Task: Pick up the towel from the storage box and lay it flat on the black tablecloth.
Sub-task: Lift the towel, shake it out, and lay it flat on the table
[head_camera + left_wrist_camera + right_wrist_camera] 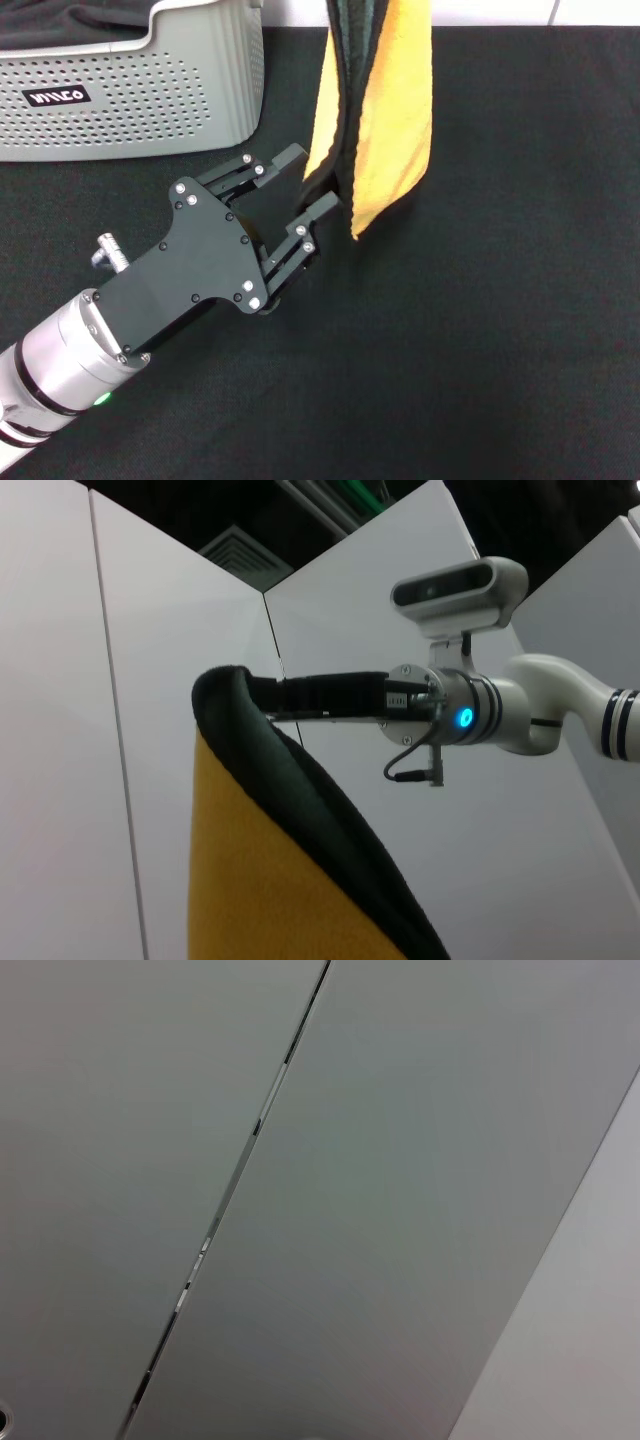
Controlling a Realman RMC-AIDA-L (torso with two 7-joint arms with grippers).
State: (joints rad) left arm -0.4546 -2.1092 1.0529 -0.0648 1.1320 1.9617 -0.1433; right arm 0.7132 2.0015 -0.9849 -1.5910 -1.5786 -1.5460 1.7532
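The towel (385, 110) hangs upright over the black tablecloth (480, 350), folded, with its yellow-orange face out and its dark face inside. In the head view its top runs out of the picture. My left gripper (308, 182) is open at the towel's lower left corner, one finger on each side of the hanging edge. The left wrist view shows the towel (260, 880) from below, with my right gripper (275, 700) shut on its top fold high above. The storage box (150, 90) stands at the far left.
A dark cloth (70, 25) lies inside the storage box. White wall panels (60, 730) stand behind the table. The right wrist view shows only grey panels.
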